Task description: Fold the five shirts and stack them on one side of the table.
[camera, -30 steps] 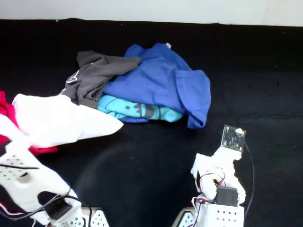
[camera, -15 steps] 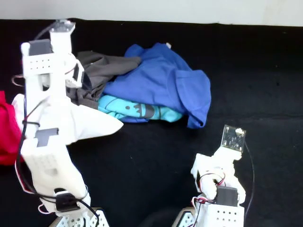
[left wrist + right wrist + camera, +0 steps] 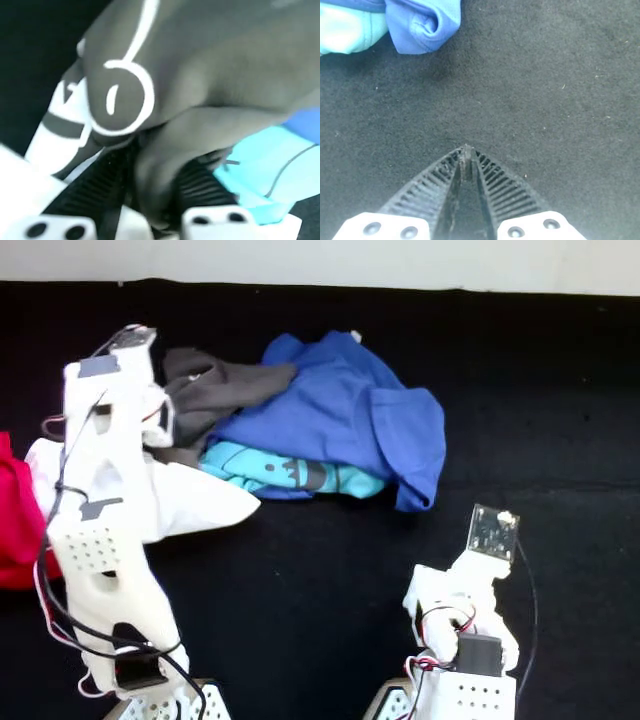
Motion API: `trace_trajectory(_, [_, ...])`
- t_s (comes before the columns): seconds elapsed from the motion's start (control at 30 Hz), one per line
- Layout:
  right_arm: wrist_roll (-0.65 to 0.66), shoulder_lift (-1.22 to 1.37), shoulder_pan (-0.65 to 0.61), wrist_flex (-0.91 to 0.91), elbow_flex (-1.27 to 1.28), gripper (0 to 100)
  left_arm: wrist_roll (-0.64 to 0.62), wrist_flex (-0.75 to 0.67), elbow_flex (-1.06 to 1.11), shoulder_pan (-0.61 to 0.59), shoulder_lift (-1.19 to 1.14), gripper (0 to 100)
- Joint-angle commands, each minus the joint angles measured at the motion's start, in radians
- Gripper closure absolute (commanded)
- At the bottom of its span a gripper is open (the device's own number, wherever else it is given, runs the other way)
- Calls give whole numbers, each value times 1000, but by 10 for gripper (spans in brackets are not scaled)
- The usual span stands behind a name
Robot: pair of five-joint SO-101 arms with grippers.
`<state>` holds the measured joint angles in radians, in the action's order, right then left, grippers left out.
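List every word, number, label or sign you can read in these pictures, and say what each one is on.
Nothing can be read as text.
On the grey shirt: white ring-shaped print, too blurred to read.
On the teal shirt: dark print, too small to read.
On the small board atop an arm: markings too small to read.

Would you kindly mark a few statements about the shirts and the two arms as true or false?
1. The left arm has its jaws pinching the grey shirt. True.
2. The right arm holds the blue shirt. False: its jaws are shut and empty over the bare table.
3. The blue shirt lies partly over the cyan shirt. True.
4. The red shirt lies on the blue shirt. False: it lies apart, at the table's edge beside the left arm.
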<state>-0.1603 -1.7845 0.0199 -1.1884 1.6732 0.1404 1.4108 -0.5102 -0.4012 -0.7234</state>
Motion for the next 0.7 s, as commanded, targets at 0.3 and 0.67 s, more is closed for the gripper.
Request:
trace_trajectory(0.3, [-9,1,-2,8,136,986,285,146,1,-565,337,991])
trace_trajectory(0.67, [-9,1,-2,8,136,986,331,216,2,-654,659,882])
